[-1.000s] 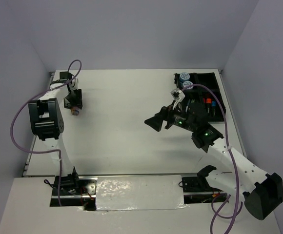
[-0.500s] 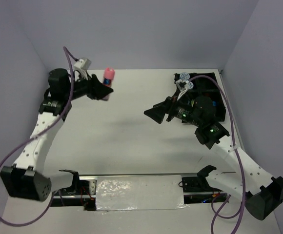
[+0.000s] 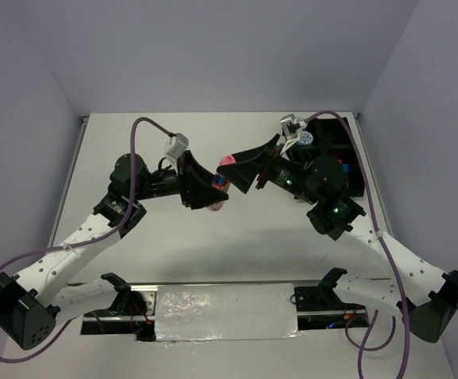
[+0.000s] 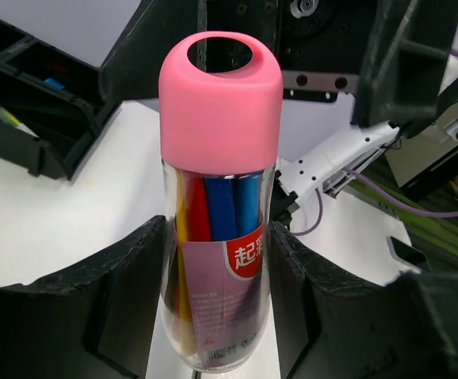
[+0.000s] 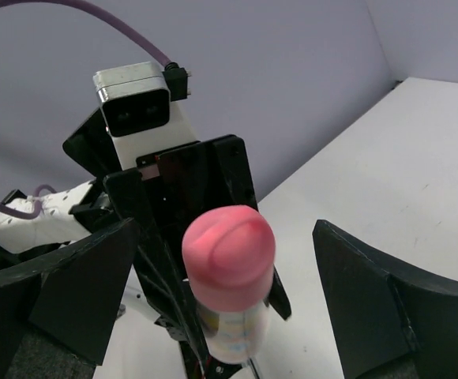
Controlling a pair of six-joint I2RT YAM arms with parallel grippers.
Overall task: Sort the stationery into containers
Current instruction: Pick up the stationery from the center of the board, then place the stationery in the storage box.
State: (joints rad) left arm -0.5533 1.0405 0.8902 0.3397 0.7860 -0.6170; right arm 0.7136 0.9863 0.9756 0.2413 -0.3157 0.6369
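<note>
Looks like a hand-over in mid-air. The left gripper (image 3: 212,191) has its jaws clamped on the lower body of a pink-capped clear plastic bottle (image 4: 219,103) with coloured pens packed inside. It holds the bottle above the middle of the white table (image 3: 174,237), just toward twelve o'clock, cap pointing toward twelve o'clock. The right gripper (image 3: 242,174) faces it from three o'clock with its jaws spread wide, one finger on each side of the pink cap and touching nothing. The black plastic organiser tray with rectangular compartments (image 3: 354,170) sits off at two o'clock. I'd say the next move is for the right jaws to close squarely on the cap end before the left lets go, or the bottle could drop
</note>
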